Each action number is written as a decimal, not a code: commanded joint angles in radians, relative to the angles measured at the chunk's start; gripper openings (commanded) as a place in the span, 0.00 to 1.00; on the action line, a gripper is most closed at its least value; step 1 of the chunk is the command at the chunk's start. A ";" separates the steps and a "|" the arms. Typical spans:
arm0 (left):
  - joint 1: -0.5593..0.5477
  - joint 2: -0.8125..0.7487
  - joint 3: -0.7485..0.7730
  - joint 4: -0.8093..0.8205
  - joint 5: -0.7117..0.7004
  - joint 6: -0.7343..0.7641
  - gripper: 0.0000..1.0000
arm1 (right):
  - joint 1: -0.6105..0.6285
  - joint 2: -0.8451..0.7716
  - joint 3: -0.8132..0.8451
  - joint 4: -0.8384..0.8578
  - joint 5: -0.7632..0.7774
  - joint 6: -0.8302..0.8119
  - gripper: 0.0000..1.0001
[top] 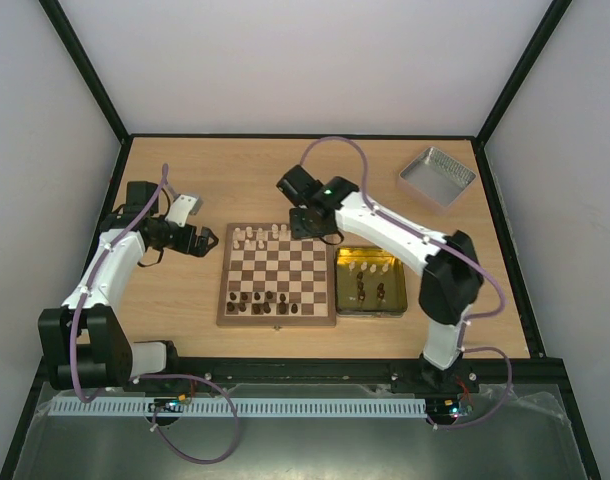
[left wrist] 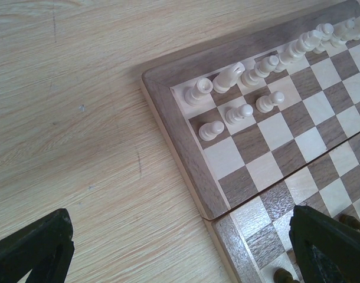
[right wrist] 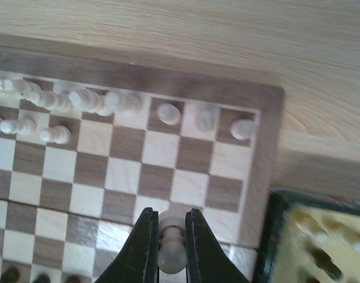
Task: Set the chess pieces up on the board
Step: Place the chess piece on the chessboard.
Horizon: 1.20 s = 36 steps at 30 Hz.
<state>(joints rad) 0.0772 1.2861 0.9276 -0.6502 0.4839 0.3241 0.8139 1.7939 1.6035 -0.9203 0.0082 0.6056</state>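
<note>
The board (top: 226, 285) lies mid-table. Pale chess pieces (top: 260, 237) line its far edge and dark ones (top: 260, 300) its near edge. My right gripper (top: 312, 222) hovers over the board's far right part, and in the right wrist view this gripper (right wrist: 171, 236) is shut on a pale pawn (right wrist: 172, 250) above the squares. Three pale pieces (right wrist: 203, 118) stand in the far right corner of the board (right wrist: 268, 147). My left gripper (top: 201, 242) is open just left of the board; its wide-apart fingers (left wrist: 35, 247) frame the board's edge (left wrist: 186, 147) with nothing between them.
A yellow tin (top: 337, 285) holding several more pieces (top: 370, 280) sits against the board's right side; its dark rim (right wrist: 268, 236) shows in the right wrist view. A silver lid (top: 435, 176) lies at the far right. Black frame posts bound the table.
</note>
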 commanded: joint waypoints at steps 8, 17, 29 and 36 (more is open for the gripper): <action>0.006 -0.019 -0.015 0.005 0.024 -0.007 0.99 | 0.051 0.248 0.260 -0.087 -0.017 -0.023 0.02; 0.006 -0.020 -0.015 0.002 0.027 -0.007 0.99 | 0.073 0.317 0.321 -0.083 -0.043 -0.017 0.02; 0.006 -0.022 -0.016 0.005 0.025 -0.008 0.99 | 0.082 0.384 0.345 -0.067 -0.046 -0.027 0.02; 0.006 -0.022 -0.018 0.006 0.024 -0.008 0.99 | 0.083 0.418 0.358 -0.049 -0.051 -0.029 0.02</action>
<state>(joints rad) 0.0772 1.2858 0.9215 -0.6449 0.4942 0.3241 0.8906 2.1849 1.9236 -0.9600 -0.0490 0.5873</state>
